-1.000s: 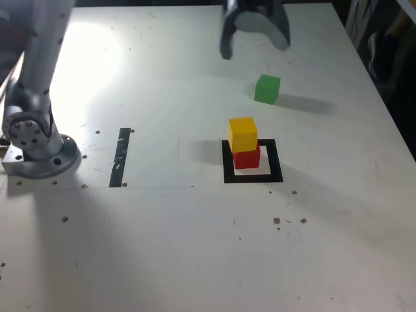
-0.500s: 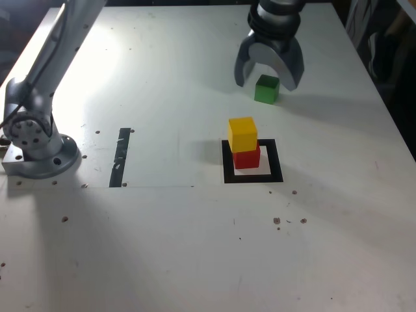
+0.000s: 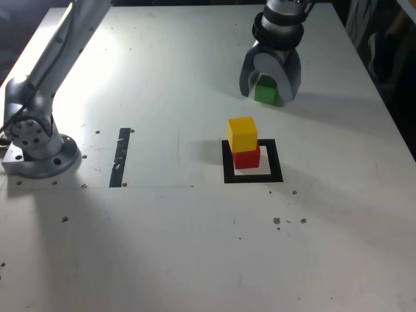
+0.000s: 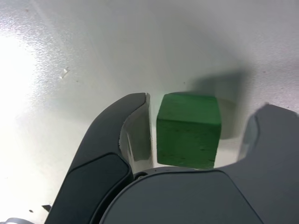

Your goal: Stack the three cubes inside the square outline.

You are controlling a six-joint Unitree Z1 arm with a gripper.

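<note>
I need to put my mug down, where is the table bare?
Bare: between the tape strip and the square outline, and the whole near stretch below both. Crowded: the outline holds the yellow cube on the red cube; behind it the gripper straddles the green cube.

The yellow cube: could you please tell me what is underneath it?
The yellow cube sits on the red cube, inside the square outline. The red cube's top face is covered.
</note>
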